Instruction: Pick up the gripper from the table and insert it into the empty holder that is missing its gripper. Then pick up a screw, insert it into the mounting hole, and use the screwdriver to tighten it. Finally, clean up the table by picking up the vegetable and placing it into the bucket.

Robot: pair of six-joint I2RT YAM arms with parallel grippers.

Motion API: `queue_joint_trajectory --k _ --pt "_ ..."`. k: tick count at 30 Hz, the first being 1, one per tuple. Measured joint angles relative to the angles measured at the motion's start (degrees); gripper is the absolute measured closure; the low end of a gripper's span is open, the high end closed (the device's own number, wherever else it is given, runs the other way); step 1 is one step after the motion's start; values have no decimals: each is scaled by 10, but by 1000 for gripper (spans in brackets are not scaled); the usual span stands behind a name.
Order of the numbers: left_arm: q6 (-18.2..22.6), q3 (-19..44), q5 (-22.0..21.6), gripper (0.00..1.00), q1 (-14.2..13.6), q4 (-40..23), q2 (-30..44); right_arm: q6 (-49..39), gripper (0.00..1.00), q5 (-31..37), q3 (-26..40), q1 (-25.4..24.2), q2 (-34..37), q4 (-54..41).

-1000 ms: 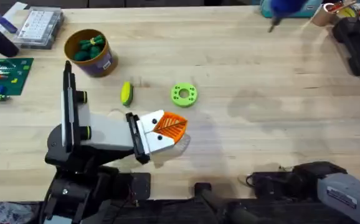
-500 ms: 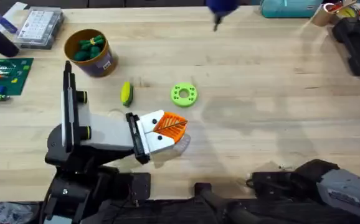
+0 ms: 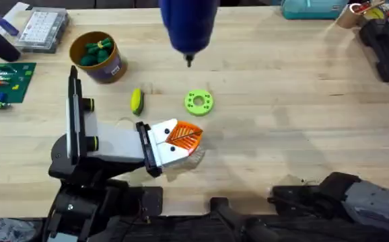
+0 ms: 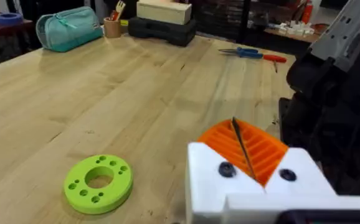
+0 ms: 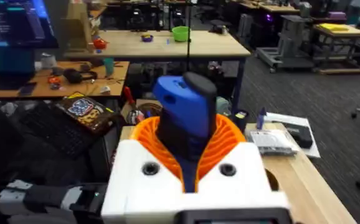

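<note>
The blue screwdriver (image 3: 188,27) hangs large over the far middle of the table, tip down, beyond the lime-green ring (image 3: 198,102). In the right wrist view my right gripper (image 5: 186,134) is shut on the screwdriver (image 5: 183,112), an orange ribbed finger on each side. The left arm's white holder (image 3: 164,144) lies low over the near table with the orange gripper fin (image 3: 182,137) seated in it. My left gripper (image 4: 243,149) shows its orange pads meeting at a thin dark seam. The yellow vegetable (image 3: 136,101) lies left of the ring. The bucket (image 3: 97,57) stands at the far left.
Dark green toy vegetables sit in the bucket. A clear parts box (image 3: 43,27) and a green circuit board (image 3: 3,81) lie at the far left. A teal pouch (image 3: 315,8) and black cases (image 3: 386,47) are at the far right. The ring (image 4: 98,183) lies close by the left gripper.
The screwdriver has travelled left along the far side from the upper right and now shows much larger. The left arm, vegetable and ring have not moved.
</note>
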Motion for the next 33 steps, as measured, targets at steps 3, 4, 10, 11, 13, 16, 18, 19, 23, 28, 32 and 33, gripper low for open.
queue_joint_trajectory --k 3,4,10,11,13,16,18,19,23,28,32,33 --pt "0 0 0 982 0 0 0 -5 946 2 -11 15 0 5" --pt "0 0 0 982 0 0 0 -7 946 4 -17 20 0 10" --pt "0 0 0 982 0 0 0 -13 945 4 -76 48 0 73" --pt "0 0 0 982 0 0 0 -13 946 5 -87 52 0 85" --pt "0 0 0 982 0 0 0 -13 946 4 -106 56 0 106" --pt "0 0 0 982 0 0 0 -13 947 4 -123 59 0 117" --pt "0 0 0 982 0 0 0 -13 947 4 -130 59 0 120" --pt "0 0 0 982 0 0 0 -16 945 2 -135 60 0 121" --pt "0 0 0 982 0 0 0 -25 946 -11 -153 68 0 123" --pt "0 0 0 982 0 0 0 -30 947 -20 -181 79 0 150" --pt "0 0 1 982 0 0 0 -30 946 -23 -204 83 0 181" --pt "0 0 2 982 0 0 0 -30 946 -24 -210 83 0 191"
